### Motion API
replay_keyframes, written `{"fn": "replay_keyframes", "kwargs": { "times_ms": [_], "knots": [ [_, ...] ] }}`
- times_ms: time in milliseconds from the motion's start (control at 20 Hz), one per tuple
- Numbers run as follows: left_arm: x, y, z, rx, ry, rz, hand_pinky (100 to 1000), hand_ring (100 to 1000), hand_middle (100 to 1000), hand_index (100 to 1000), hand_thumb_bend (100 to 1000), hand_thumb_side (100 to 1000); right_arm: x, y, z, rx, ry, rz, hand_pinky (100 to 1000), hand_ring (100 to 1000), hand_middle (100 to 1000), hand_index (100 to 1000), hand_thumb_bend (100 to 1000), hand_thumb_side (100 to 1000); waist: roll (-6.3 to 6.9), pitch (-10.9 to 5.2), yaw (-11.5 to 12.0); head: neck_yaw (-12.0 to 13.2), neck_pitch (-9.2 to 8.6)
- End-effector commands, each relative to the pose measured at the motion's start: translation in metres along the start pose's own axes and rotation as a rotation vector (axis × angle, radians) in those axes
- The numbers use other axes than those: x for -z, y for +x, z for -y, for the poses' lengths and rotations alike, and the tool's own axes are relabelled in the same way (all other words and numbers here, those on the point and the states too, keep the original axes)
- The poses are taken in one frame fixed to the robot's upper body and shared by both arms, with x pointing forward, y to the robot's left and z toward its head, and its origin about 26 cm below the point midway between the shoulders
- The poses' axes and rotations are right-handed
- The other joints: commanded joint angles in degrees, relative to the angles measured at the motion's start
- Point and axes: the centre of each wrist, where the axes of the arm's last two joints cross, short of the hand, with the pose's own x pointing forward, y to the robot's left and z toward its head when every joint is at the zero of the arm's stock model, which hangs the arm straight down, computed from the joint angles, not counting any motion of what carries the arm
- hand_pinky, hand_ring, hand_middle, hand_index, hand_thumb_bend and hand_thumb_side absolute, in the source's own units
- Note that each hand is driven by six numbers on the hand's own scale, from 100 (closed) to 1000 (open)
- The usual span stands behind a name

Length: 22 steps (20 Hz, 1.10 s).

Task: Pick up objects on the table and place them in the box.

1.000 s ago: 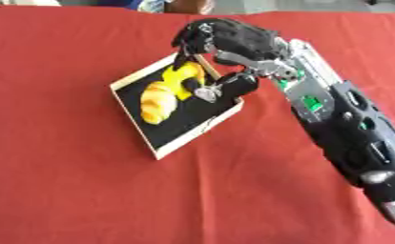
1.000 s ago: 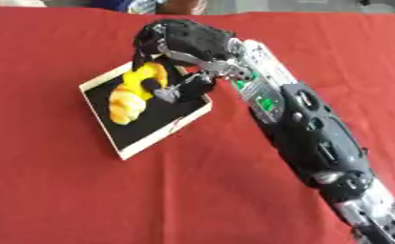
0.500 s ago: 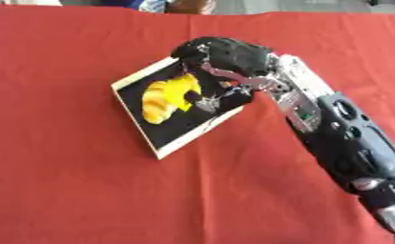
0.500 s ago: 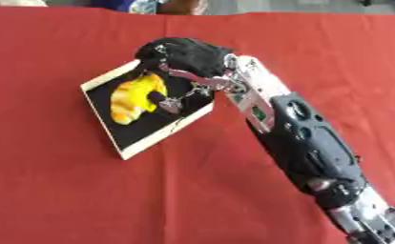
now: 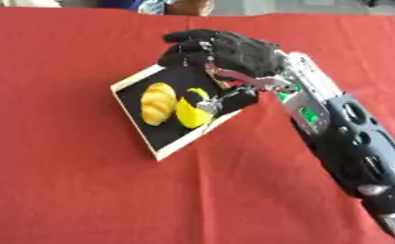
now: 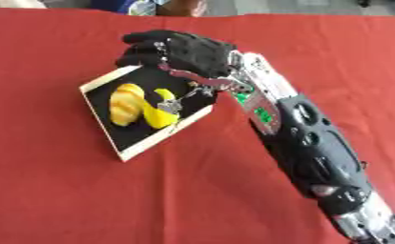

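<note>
A shallow box (image 5: 162,151) with a pale rim and black floor lies askew on the red table. In it lie a golden croissant-shaped piece (image 5: 157,103) and, to its right, a yellow curved piece (image 5: 191,112). My right hand (image 5: 230,51) hovers over the box's far right corner, its back towards me. Its fingers (image 5: 181,49) point left, relaxed and apart from both pieces. The thumb's tip (image 6: 172,106) reaches down and touches the yellow piece. My left hand shows in no view.
The red cloth (image 5: 67,190) covers the whole table around the box. My right forearm (image 5: 351,147) slants from the lower right corner up to the box. Someone's clothing (image 5: 150,5) shows at the far edge.
The right hand has drawn the yellow piece in the box a little away from the croissant-shaped one. The fingers have since lifted off it and straightened.
</note>
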Motion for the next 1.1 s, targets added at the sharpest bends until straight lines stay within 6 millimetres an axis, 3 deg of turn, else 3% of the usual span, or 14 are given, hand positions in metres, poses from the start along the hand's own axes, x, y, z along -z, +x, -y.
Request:
{"fn": "replay_keyframes", "kwargs": {
  "times_ms": [50, 200, 300, 450, 800, 850, 900, 950, 1100],
  "knots": [
    [0.006, 0.005, -0.001, -0.001, -0.013, 0.025, 829, 850, 747, 864, 100, 706, -0.001, 0.0, 0.018, -0.027, -0.04, -0.003, 933, 1000, 831, 951, 100, 245, 0.31, -1.23, -0.09, -0.03, -0.72],
    [0.005, 0.005, -0.001, -0.001, -0.013, 0.024, 829, 850, 747, 864, 100, 706, -0.003, 0.001, 0.025, -0.019, -0.073, -0.017, 928, 1000, 827, 950, 100, 195, 0.34, -1.25, -0.13, 0.05, -0.77],
    [0.005, 0.005, -0.001, -0.001, -0.013, 0.025, 829, 850, 747, 864, 100, 706, -0.006, 0.001, 0.03, 0.008, -0.121, -0.035, 911, 1000, 811, 939, 100, 100, 0.36, -1.27, -0.12, 0.16, -0.75],
    [0.006, 0.005, -0.002, 0.002, -0.009, 0.027, 829, 850, 747, 864, 100, 712, -0.017, -0.002, 0.042, 0.088, -0.246, -0.091, 900, 1000, 801, 928, 100, 100, 0.4, -1.33, -0.11, 0.64, -0.68],
    [0.007, 0.005, -0.004, 0.018, 0.002, 0.036, 829, 850, 748, 865, 100, 703, -0.07, -0.003, 0.1, 0.193, -0.604, -0.209, 902, 1000, 820, 896, 100, 100, 0.35, -1.4, -0.39, 2.42, -0.96],
    [0.007, 0.005, -0.004, 0.021, 0.004, 0.037, 829, 850, 747, 864, 100, 702, -0.078, -0.001, 0.108, 0.193, -0.642, -0.214, 904, 1000, 824, 889, 100, 177, 0.38, -1.37, -0.47, 2.64, -0.97],
    [0.007, 0.006, -0.005, 0.024, 0.006, 0.039, 829, 850, 747, 864, 100, 702, -0.085, 0.001, 0.115, 0.191, -0.681, -0.218, 903, 1000, 824, 889, 100, 191, 0.42, -1.33, -0.51, 2.79, -0.96],
    [0.007, 0.006, -0.005, 0.027, 0.008, 0.04, 829, 850, 747, 864, 100, 702, -0.092, 0.004, 0.122, 0.188, -0.723, -0.22, 900, 1000, 827, 888, 100, 302, 0.48, -1.28, -0.58, 2.97, -0.92],
    [0.007, 0.006, -0.007, 0.037, 0.019, 0.044, 829, 849, 747, 864, 100, 702, -0.107, 0.014, 0.138, 0.203, -0.841, -0.21, 895, 1000, 833, 885, 100, 467, 0.66, -1.09, -0.72, 3.49, -0.72]
  ]
}}
